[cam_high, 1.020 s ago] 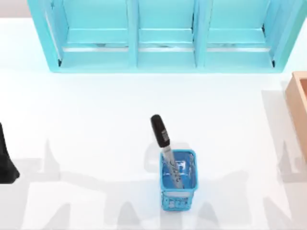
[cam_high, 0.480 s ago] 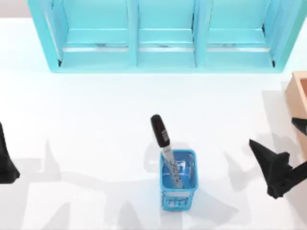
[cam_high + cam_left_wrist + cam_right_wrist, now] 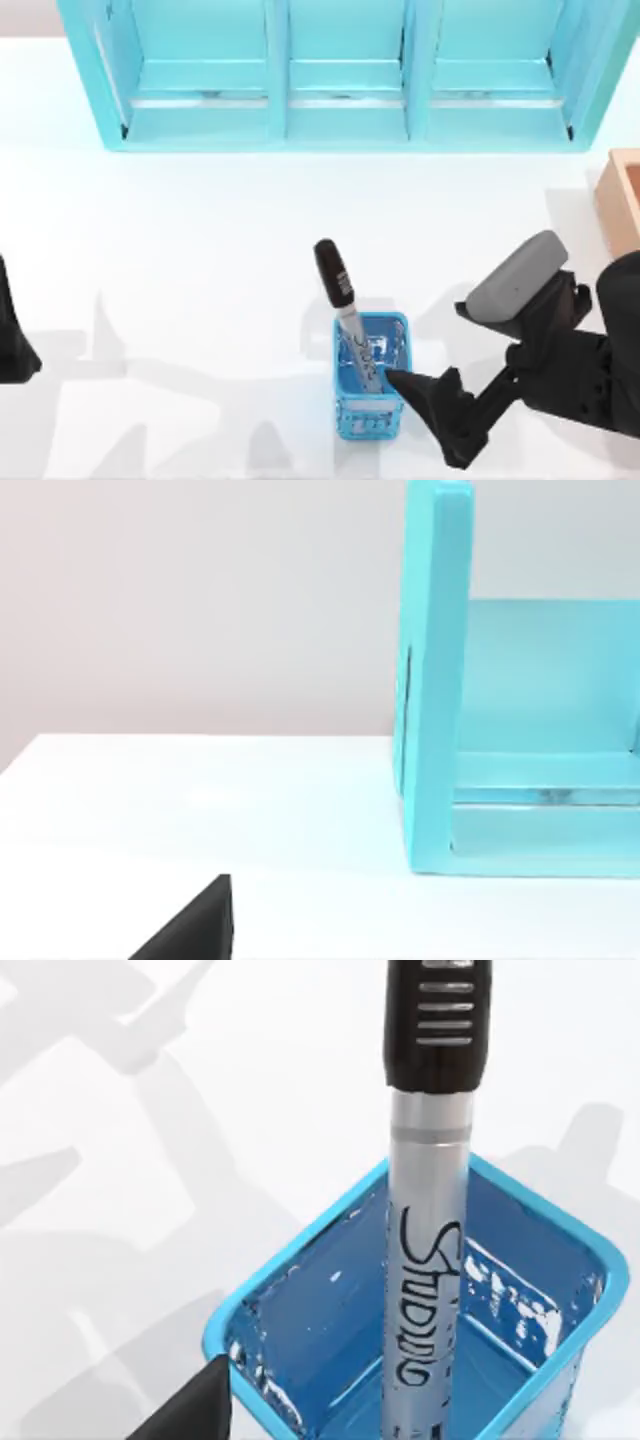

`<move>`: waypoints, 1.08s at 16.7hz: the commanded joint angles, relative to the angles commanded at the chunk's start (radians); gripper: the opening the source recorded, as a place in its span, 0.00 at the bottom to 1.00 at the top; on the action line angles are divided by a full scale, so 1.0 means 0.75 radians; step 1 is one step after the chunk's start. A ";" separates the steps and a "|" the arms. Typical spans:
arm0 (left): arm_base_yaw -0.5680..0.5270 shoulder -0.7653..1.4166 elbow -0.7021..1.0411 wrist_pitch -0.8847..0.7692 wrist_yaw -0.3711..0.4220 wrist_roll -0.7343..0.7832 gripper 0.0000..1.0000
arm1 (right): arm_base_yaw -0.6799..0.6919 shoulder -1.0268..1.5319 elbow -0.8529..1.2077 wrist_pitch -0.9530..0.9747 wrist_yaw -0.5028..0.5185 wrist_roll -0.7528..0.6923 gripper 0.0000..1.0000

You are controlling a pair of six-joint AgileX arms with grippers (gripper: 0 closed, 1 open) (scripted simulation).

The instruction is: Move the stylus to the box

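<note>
The stylus stands tilted in a small blue mesh holder at the table's front middle, its black cap leaning toward the back left. Seen close in the right wrist view, the stylus shows a silver barrel with dark writing rising out of the holder. My right gripper is open, low beside the holder's right side, one fingertip at its rim. The tan box sits at the right edge, partly in view. My left gripper is parked at the left edge.
A big turquoise shelf unit spans the back of the table, and its side wall shows in the left wrist view. White tabletop lies open between the shelf, the holder and the box.
My right arm has swept in from the right edge toward the left and front, ending next to the blue holder. The stylus, the holder and the left arm have not moved.
</note>
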 joint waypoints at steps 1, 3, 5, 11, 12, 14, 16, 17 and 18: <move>0.000 0.000 0.000 0.000 0.000 0.000 1.00 | 0.013 0.019 0.005 0.001 -0.003 0.002 1.00; 0.000 0.000 0.000 0.000 0.000 0.000 1.00 | 0.017 0.025 0.007 0.001 -0.003 0.003 1.00; 0.000 0.000 0.000 0.000 0.000 0.000 1.00 | 0.017 0.025 0.007 0.001 -0.003 0.003 1.00; 0.000 0.000 0.000 0.000 0.000 0.000 1.00 | 0.037 0.178 0.062 0.121 0.014 0.016 1.00; 0.000 0.000 0.000 0.000 0.000 0.000 1.00 | 0.045 0.251 0.085 0.169 0.022 0.021 1.00; 0.000 0.000 0.000 0.000 0.000 0.000 1.00 | 0.061 0.423 0.134 0.272 0.038 0.032 1.00; 0.000 0.000 0.000 0.000 0.000 0.000 1.00 | 0.077 0.584 0.181 0.375 0.052 0.041 1.00; 0.000 0.000 0.000 0.000 0.000 0.000 1.00 | 0.083 0.648 0.200 0.421 0.058 0.045 1.00; 0.000 0.000 0.000 0.000 0.000 0.000 1.00 | 0.088 0.698 0.217 0.460 0.064 0.049 1.00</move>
